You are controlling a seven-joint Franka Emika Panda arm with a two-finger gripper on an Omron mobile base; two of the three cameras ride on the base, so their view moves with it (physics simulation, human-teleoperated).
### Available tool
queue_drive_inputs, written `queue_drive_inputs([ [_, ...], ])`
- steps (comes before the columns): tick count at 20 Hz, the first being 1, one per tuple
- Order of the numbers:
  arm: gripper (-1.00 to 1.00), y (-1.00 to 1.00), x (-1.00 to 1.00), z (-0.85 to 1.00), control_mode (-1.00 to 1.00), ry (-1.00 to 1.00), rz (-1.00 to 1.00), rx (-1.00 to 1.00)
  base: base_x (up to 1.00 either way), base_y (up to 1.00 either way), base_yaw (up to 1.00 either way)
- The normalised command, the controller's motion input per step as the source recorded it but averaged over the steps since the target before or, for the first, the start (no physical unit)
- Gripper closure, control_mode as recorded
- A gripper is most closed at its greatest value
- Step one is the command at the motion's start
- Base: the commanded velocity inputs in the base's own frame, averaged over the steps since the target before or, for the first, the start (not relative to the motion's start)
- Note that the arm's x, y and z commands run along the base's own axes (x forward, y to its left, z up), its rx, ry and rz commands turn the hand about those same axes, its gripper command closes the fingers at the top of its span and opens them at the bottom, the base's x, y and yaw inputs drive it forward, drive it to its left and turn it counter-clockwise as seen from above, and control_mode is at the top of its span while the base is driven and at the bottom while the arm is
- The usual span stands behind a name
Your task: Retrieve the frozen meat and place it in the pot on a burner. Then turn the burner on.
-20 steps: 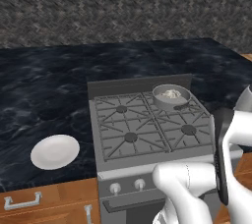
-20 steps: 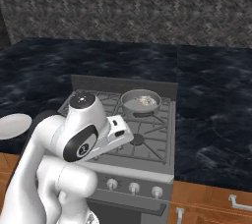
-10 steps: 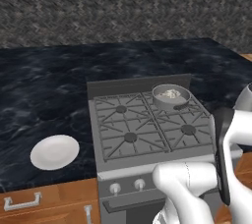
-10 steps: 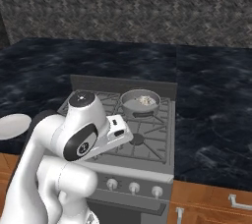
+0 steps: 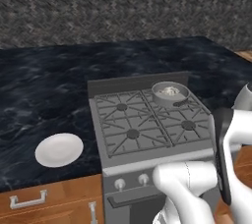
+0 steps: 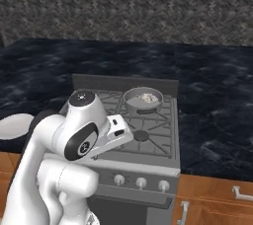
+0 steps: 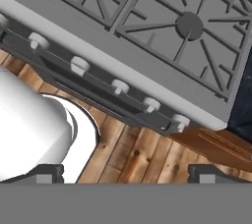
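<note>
Nothing much is changing since the earlier frames: the arm is staying folded low in front of the stove (image 5: pixel 147 134), and the pot (image 5: pixel 170 94) is sitting as before on the back right burner (image 6: pixel 143 106). Pale fish-like meat (image 6: pixel 145 98) is lying inside the pot. The gripper (image 7: pixel 126 175) is hanging over the stove's front edge, looking down at the row of knobs (image 7: pixel 119 86); its fingertips are standing wide apart, holding nothing. A white plate (image 5: pixel 59 150) is resting on the dark counter (image 5: pixel 44 95), left of the stove.
</note>
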Motion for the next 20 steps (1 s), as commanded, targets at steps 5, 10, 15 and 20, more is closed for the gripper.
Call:
queue_drive_inputs([
  [5,-1.00,0.00,0.00,0.00,1.00,0.00,0.00,0.00,-0.35,0.40,-0.09],
  [10,-1.00,0.00,0.00,0.00,1.00,0.00,0.00,0.00,-0.29,0.07,-0.14],
  [15,-1.00,0.00,0.00,0.00,1.00,0.00,0.00,0.00,-0.36,0.04,-0.16],
  [20,-1.00,0.00,0.00,0.00,1.00,0.00,0.00,0.00,-0.34,0.11,-0.15],
])
